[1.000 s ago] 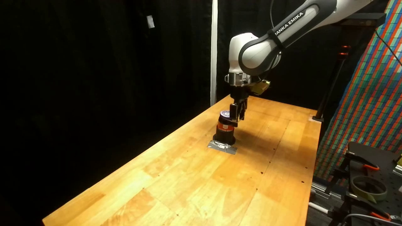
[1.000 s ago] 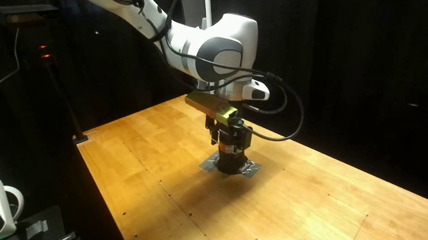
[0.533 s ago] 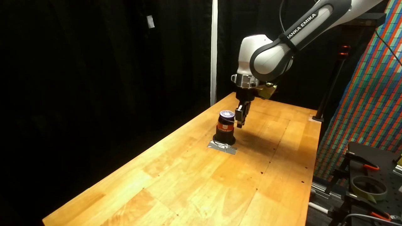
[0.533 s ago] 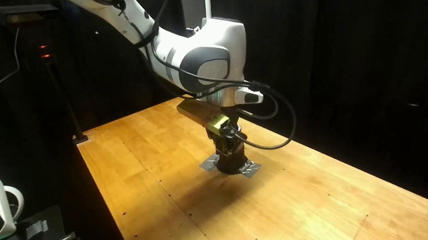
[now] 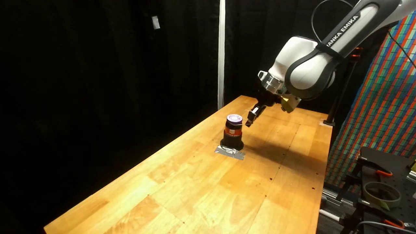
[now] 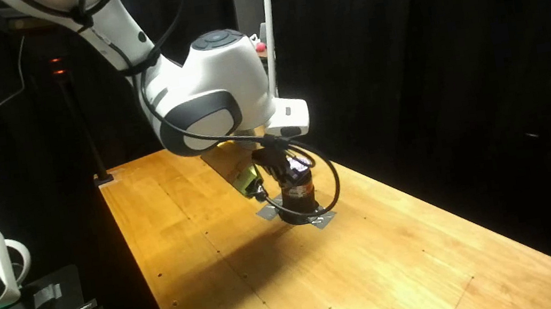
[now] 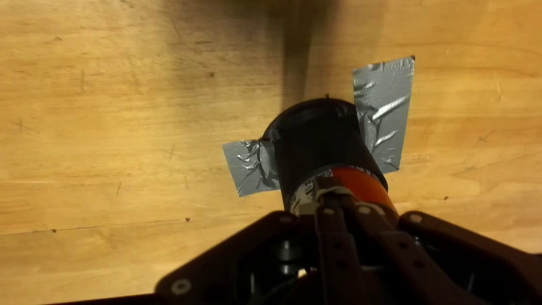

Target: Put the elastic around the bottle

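Note:
The bottle [image 5: 233, 130], with its orange label and a purple-rimmed pale lid, stands upright in a black holder [image 5: 231, 141]. Beside its upper part is my gripper [image 5: 249, 123], tilted, with a small gap between fingertips and bottle in that exterior view. In the wrist view the gripper [image 7: 336, 200] is shut, its two fingers together in front of the label. The elastic [image 7: 336, 189], a pale band, loops over the fingertips there. A thin line of elastic [image 5: 239, 124] also shows at the bottle's upper part; how far round it runs behind is hidden.
Grey tape [image 7: 385, 112] fixes the holder's base to the wooden table [image 5: 208, 195]. My arm's cable [image 6: 331, 189] hangs across the bottle in an exterior view. A side bench with a tape roll [image 5: 382, 195] stands beyond the table's edge.
My gripper has tilted beside the bottle, its wrist swung back towards the arm's base. Its fingers, spread at the bottle's top a second ago, have come together.

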{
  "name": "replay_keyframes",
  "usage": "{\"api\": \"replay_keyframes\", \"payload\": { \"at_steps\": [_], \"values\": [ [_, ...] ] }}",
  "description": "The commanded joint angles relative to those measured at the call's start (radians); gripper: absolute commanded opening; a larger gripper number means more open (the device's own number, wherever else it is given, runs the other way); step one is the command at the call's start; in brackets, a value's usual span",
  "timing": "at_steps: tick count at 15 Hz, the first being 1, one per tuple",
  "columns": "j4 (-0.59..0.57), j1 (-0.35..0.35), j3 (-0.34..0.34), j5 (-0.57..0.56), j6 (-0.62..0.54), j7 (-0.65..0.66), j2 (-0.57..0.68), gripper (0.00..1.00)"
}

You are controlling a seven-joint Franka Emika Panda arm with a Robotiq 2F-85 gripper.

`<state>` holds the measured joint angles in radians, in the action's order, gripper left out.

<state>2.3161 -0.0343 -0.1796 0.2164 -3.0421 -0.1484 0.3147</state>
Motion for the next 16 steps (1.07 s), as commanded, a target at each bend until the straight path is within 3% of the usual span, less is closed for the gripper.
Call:
{"api": "replay_keyframes", "payload": {
  "at_steps": [1,4,7,8,12,16],
  "values": [
    [0.112,-0.102,-0.167,0.126,-0.281,-0.042,-0.023,0.02],
    [0.162,-0.202,-0.300,0.054,-0.528,0.024,0.039,0.01],
    [0.210,-0.237,-0.324,-0.016,-0.720,0.049,0.093,0.01],
    [0.227,-0.129,-0.187,-0.122,-0.765,0.157,0.091,0.01],
    [0.244,-0.061,-0.062,-0.217,-0.919,0.219,0.151,0.01],
    [0.247,-0.044,-0.016,-0.285,-1.098,0.303,0.209,0.01]
  ]
}}
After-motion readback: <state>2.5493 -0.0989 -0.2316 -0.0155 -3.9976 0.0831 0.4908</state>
